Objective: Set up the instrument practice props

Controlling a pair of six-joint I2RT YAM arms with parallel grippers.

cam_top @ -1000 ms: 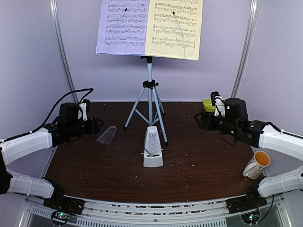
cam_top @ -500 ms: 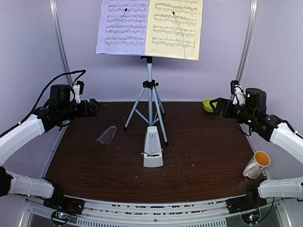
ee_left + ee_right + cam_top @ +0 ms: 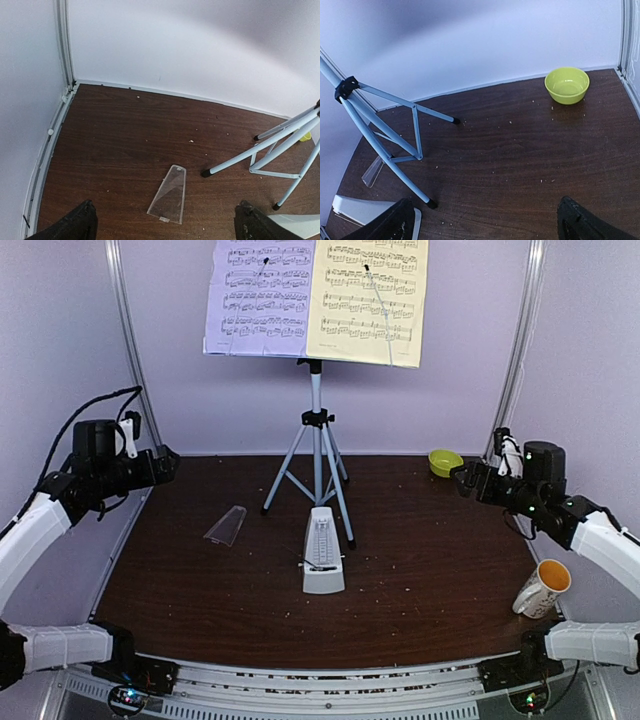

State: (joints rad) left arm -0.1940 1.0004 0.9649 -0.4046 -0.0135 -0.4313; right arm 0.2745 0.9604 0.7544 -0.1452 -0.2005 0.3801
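"Checking the tools first: is either one holding anything?"

"No. The left gripper [image 3: 163,464] and right gripper [image 3: 463,478] both have their fingers spread wide with nothing between them. They hang above the left and right edges of the table [image 3: 450,570]."

"And the props?"

"The pages [image 3: 260,295] sit high on the tripod [image 3: 316,440], which stands at the back centre. The metronome [image 3: 323,555] stands upright just in front of it, with one leg's foot just beside it."

"So what's left?"

"My guess is the clear cover [image 3: 226,525]. It lies flat, left of the metronome and apart from it, so the left arm is plainly nearer. From that wrist it lies ahead and below. Its long axis runs roughly away from the fingers, narrow end far, wide end near."

"Meaning?"

"The fingers would likely close across its width, though a thin flat panel on wood may be hard to lift. The metronome itself is about midway between the arms."
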